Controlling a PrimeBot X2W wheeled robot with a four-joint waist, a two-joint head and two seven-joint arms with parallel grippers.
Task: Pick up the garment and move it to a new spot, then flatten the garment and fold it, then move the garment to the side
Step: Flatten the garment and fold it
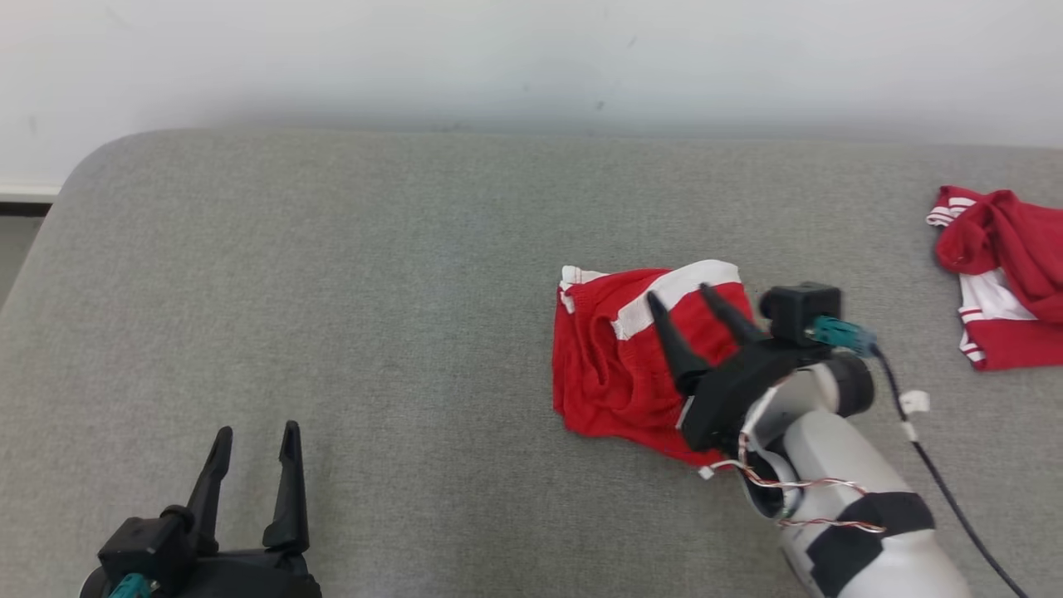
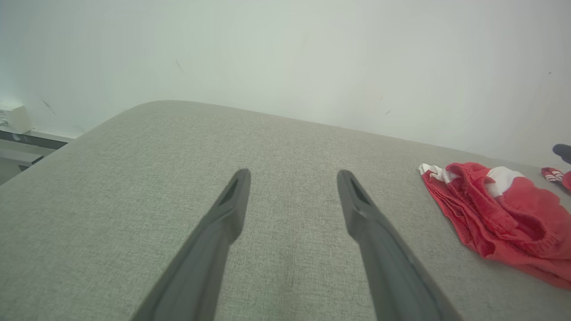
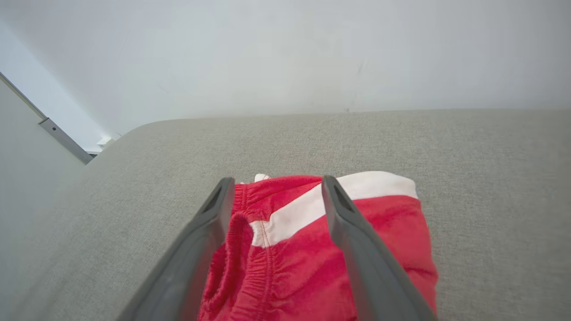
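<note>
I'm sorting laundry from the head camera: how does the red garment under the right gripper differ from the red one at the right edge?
The centre garment lies beneath the right gripper, jaws open; the edge garment lies clear of it. The centre garment shows one broad white band; the edge garment has thin white stripes. Both are red and white, rumpled, on the grey cushion.

"Any lettering, brand or number legible on the red garment (image 1: 606,374)?"

"None. Its white band (image 3: 379,185) shows no readable print, and no sign can be read on the grey surface (image 1: 332,291) or the pale wall (image 1: 531,58)."
</note>
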